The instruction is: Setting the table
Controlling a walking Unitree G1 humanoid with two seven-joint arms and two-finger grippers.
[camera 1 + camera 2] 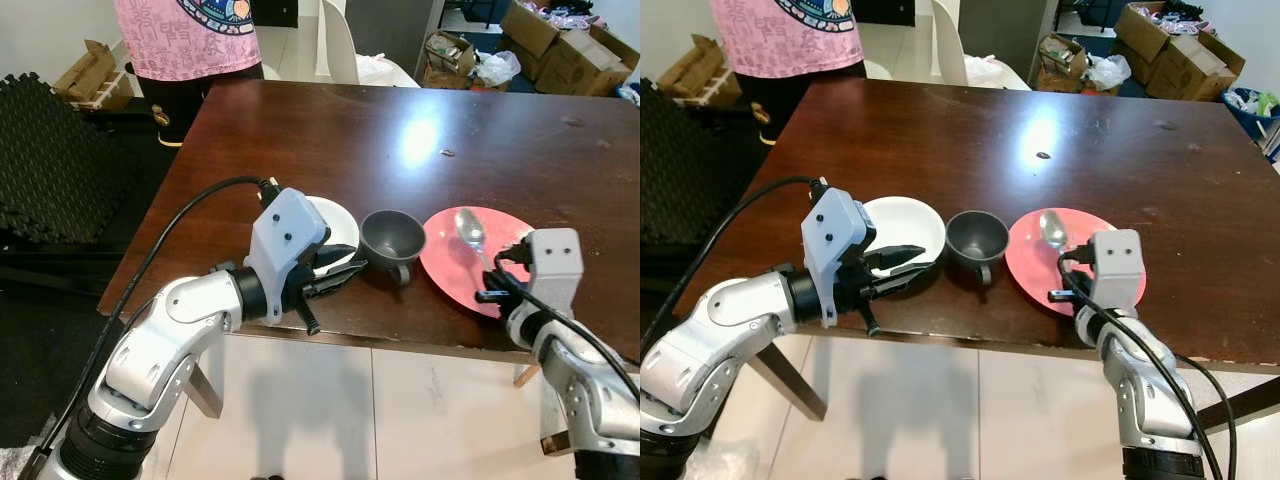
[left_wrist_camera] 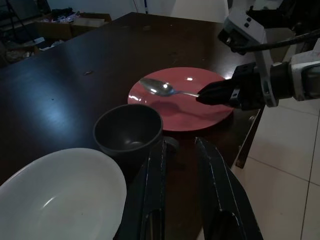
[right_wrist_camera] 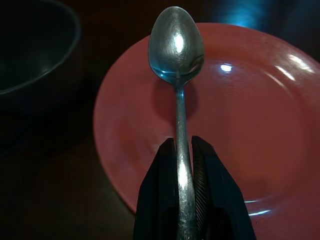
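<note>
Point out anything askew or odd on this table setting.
Nothing is spilled or broken. The white bowl, grey cup and red plate sit crowded along the table's near edge. The spoon hangs over the plate, clamped in the right gripper.

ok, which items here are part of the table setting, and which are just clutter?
Job: spoon held in right gripper; red plate; dark cup; white bowl by left gripper.
Clutter: cardboard boxes; plastic bag; foam mat.

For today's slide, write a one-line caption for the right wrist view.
Right end effector shut on a spoon above a red plate.
</note>
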